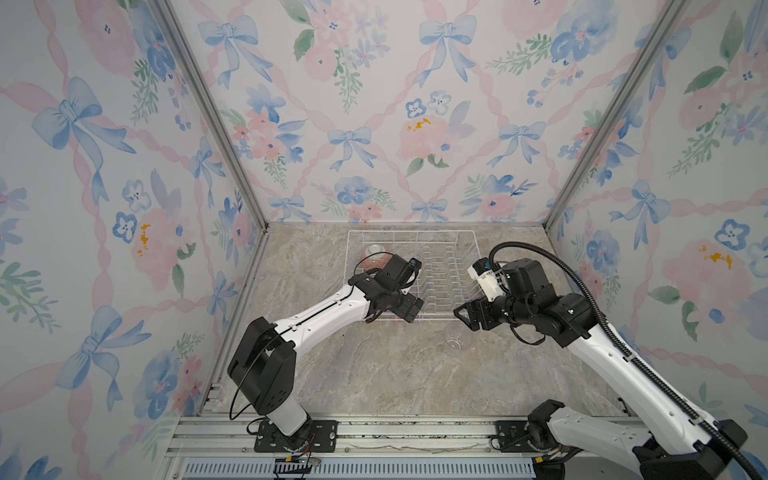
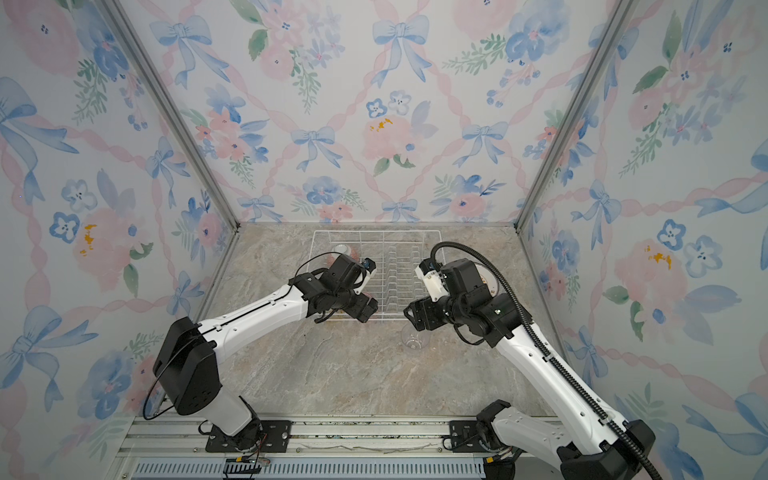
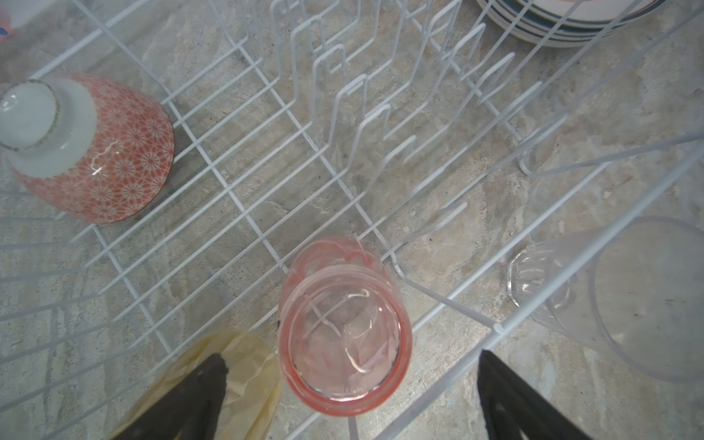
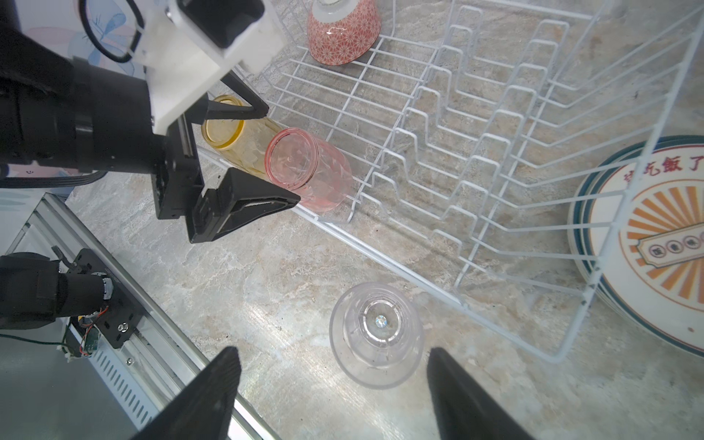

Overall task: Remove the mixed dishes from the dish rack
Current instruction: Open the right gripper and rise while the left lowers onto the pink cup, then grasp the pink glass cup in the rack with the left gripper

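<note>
The white wire dish rack [image 1: 411,231] [image 4: 594,289] stands at the back of the table. In it a pink-red bowl [image 1: 376,257] [image 3: 87,152] sits upside down, and a pink tumbler [image 3: 343,324] [image 4: 308,167] and a yellow tumbler [image 3: 244,365] [image 4: 224,129] stand on end at the front left corner. My left gripper [image 3: 350,354] [image 4: 282,154] hangs open over the pink tumbler, touching nothing. A clear tumbler [image 1: 457,338] [image 4: 375,335] stands upright on the table in front of the rack. My right gripper [image 1: 463,316] [image 4: 333,350] is open just above it, fingers apart from it.
A stack of white plates [image 4: 655,244] [image 3: 564,23] with an orange sunburst design lies on the table right of the rack, under my right arm. Bare marble table [image 1: 395,374] spreads in front. Aluminium rails [image 1: 374,432] run along the front edge; papered walls close three sides.
</note>
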